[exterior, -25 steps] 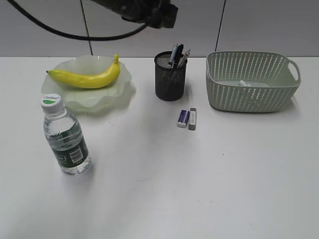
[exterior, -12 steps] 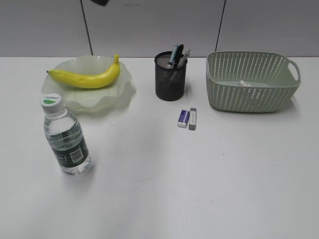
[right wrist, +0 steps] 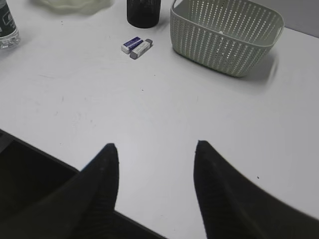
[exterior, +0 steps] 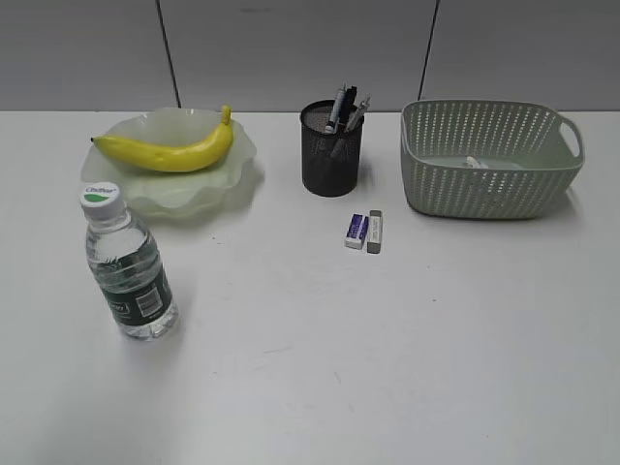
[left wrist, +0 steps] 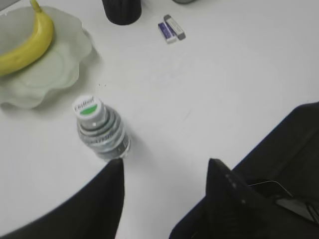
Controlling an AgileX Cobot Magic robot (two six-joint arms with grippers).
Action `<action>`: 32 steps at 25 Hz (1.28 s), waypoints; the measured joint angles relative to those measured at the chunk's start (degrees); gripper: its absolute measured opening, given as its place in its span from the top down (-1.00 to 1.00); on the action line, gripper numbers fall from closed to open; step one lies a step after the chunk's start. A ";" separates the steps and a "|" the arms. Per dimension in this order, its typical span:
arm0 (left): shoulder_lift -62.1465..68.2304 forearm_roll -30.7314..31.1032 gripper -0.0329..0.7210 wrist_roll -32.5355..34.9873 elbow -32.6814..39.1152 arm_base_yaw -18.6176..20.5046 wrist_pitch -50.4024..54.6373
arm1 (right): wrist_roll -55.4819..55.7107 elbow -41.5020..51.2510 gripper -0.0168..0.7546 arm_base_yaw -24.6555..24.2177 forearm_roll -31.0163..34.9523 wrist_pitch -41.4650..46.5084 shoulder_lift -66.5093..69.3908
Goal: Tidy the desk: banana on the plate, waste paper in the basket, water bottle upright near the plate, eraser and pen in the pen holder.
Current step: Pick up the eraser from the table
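The dark arm that hung across the top of the exterior view a second ago is gone from it; nothing on the table has shifted.

The curved yellow banana [exterior: 172, 148] lies in the pale green ruffled translucent plate [exterior: 208, 189] at the back left. The black metal mesh pen holder [exterior: 330, 155] stands mid-back with several pens [exterior: 343, 105] sticking out. The sage-green perforated plastic basket [exterior: 489, 160] at the back right holds a small white scrap of waste paper [exterior: 474, 162]. Two small erasers [exterior: 363, 230] lie side by side on the table just in front of the pen holder. The clear plastic water bottle [exterior: 126, 268] with white cap and dark green label stands upright in front of the plate.

The left claw [left wrist: 164, 172] hangs above the table near the bottle, fingers apart, holding nothing. The right claw [right wrist: 155, 154] also hangs with fingers apart and empty.

The wide white table [exterior: 387, 358] meets a grey panelled wall [exterior: 291, 48] behind.
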 joint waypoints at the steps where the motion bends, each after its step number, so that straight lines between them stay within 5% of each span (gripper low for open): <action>1: -5.52 0.00 -0.13 0.00 4.07 0.00 -0.56 | 0.00 0.00 -0.07 0.00 0.00 0.00 0.00; 8: -32.41 0.00 -0.10 0.00 22.24 0.00 -0.95 | 0.00 0.00 -0.07 0.00 0.00 0.00 0.00; 13: -45.90 2.69 -0.08 -2.94 24.69 0.00 0.33 | -0.05 -1.02 -0.07 0.00 -0.07 -2.66 2.33; 16: -49.82 5.45 -0.08 -5.81 25.86 0.00 1.56 | -0.12 -1.81 -0.07 0.00 -0.06 -13.22 8.35; 23: -50.10 7.03 -0.08 -7.62 25.92 0.00 1.71 | -0.23 -8.92 -0.07 0.00 0.50 -27.63 38.65; 32: -50.10 7.15 -0.08 -7.62 25.92 0.00 1.71 | 3.95 -37.31 -0.07 0.00 7.38 -19.07 86.38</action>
